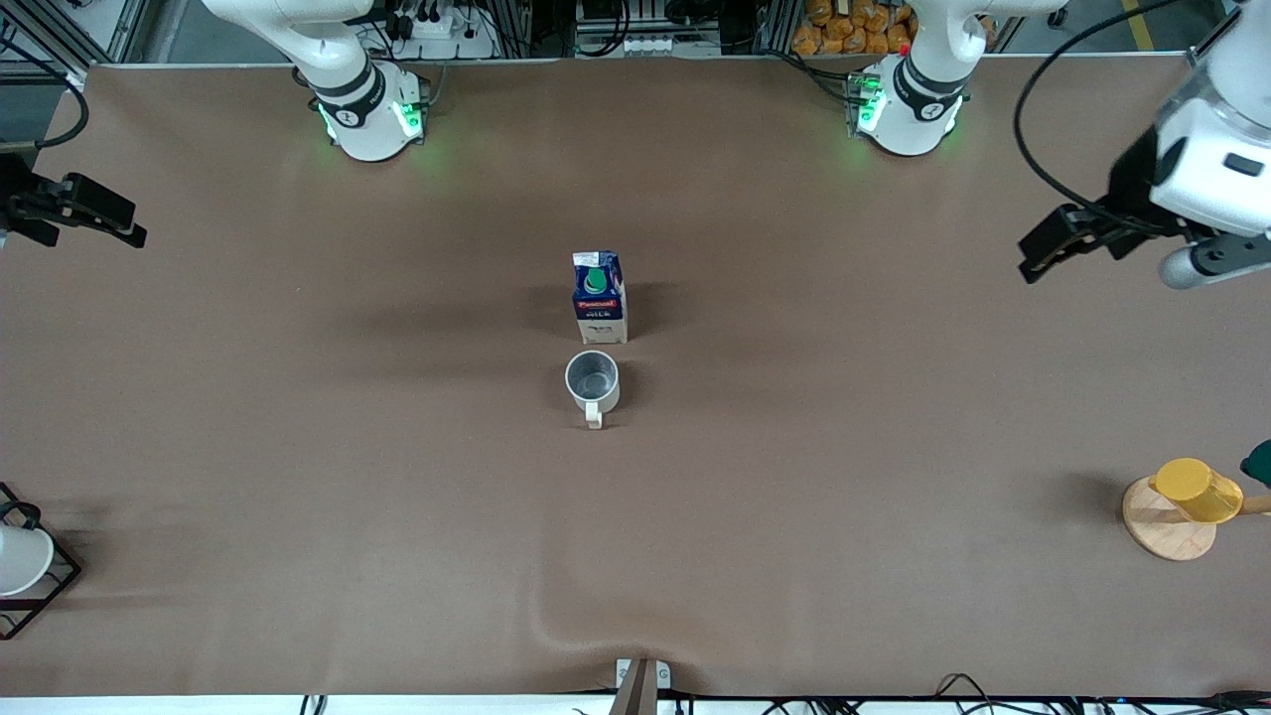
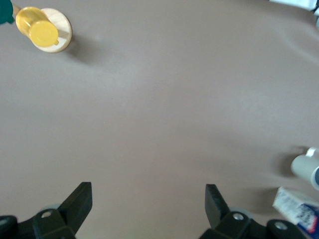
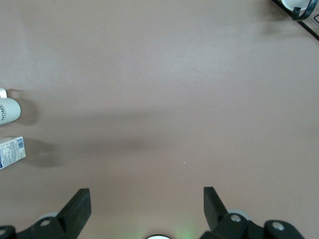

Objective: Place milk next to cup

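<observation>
The milk (image 1: 599,298), a dark blue carton with a green cap, stands upright at the middle of the table. The pale grey cup (image 1: 593,383) stands just nearer to the front camera than the milk, close to it but apart, its handle toward the camera. Both show at the edge of the left wrist view, the milk (image 2: 298,211) and the cup (image 2: 306,169), and of the right wrist view, the milk (image 3: 11,152) and the cup (image 3: 9,109). My left gripper (image 1: 1043,248) is open and empty, up over the left arm's end of the table. My right gripper (image 1: 99,214) is open and empty over the right arm's end.
A yellow cup on a round wooden base (image 1: 1187,501) stands at the left arm's end, near the front camera. A white cup in a black wire rack (image 1: 25,566) stands at the right arm's end, near the front camera. Brown cloth covers the table.
</observation>
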Controlling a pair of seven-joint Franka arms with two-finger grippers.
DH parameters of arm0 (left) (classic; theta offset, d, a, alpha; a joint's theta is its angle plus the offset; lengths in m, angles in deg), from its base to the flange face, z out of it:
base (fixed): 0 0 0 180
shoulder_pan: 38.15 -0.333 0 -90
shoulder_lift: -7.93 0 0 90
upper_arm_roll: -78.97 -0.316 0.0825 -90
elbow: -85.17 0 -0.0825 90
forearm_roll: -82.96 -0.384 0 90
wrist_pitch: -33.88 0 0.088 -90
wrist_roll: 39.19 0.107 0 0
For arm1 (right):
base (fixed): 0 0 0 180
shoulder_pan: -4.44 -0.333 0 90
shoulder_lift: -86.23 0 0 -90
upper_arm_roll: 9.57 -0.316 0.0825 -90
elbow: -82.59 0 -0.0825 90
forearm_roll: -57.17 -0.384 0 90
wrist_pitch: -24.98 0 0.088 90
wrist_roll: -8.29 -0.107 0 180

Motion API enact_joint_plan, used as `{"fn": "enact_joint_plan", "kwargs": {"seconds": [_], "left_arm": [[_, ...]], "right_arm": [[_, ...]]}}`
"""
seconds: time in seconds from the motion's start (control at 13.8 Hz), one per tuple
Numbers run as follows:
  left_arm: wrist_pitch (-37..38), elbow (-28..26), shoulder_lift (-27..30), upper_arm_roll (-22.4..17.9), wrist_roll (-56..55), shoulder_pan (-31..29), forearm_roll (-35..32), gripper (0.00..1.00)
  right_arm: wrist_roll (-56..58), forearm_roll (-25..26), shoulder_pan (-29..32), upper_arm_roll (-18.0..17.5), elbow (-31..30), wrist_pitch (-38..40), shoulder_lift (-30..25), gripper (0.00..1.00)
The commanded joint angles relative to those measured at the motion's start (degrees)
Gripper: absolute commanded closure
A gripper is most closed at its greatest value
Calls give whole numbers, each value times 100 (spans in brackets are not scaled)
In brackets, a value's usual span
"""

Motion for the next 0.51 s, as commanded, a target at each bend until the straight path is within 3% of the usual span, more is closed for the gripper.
{"fn": "enact_joint_plan", "kwargs": {"seconds": [0.0, 0.43], "left_arm": [[-45, -384, 333, -221, 1232, -139, 98, 0], [-19, -349, 368, -250, 1457, -148, 63, 0]], "right_arm": [[-23, 7, -82, 74, 23, -24, -47, 0], [-93, 34, -20, 109, 348, 38, 5, 0]]}}
